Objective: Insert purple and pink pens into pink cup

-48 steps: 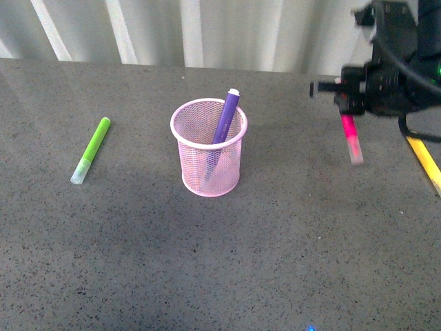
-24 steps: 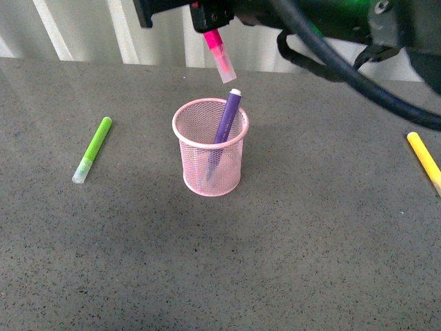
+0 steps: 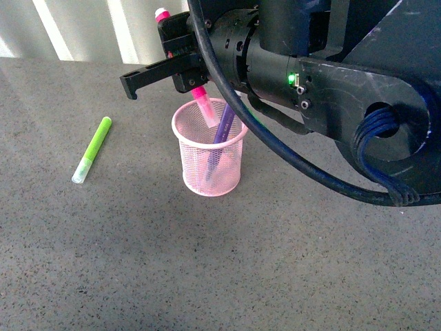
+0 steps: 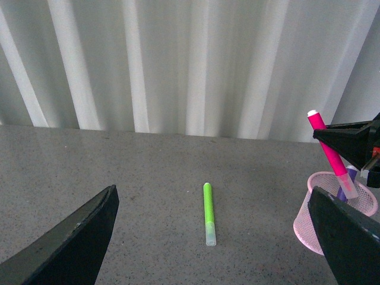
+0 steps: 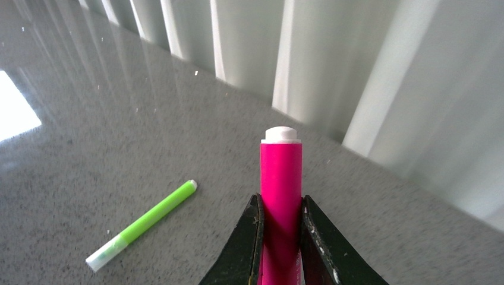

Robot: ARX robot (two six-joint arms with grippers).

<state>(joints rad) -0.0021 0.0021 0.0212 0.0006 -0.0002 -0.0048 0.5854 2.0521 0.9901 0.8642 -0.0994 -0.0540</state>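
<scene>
1. My right claw [image 3: 185, 69] is clamped on the magenta-pink chunky felt marker [image 3: 201, 103]. In the right wrist view its two dark fingers [image 5: 246, 249] press on both sides of the barrel [image 5: 280, 178].
2. The marker is tilted, with its white end at the upper left of the front view. Its pale capped end dips into the mouth of the pale pink wire-mesh cup [image 3: 210, 165].
3. The cup stands left of centre on the grey speckled table [image 3: 275, 262].
4. The dark purple felt marker [image 3: 224, 127] already stands inside the cup, leaning on the rim.
5. My left claw [image 4: 211, 189] is spread wide and holds nothing.
6. A lime-green marker [image 3: 91, 149] lies flat at the left, well apart from the cup.
</scene>
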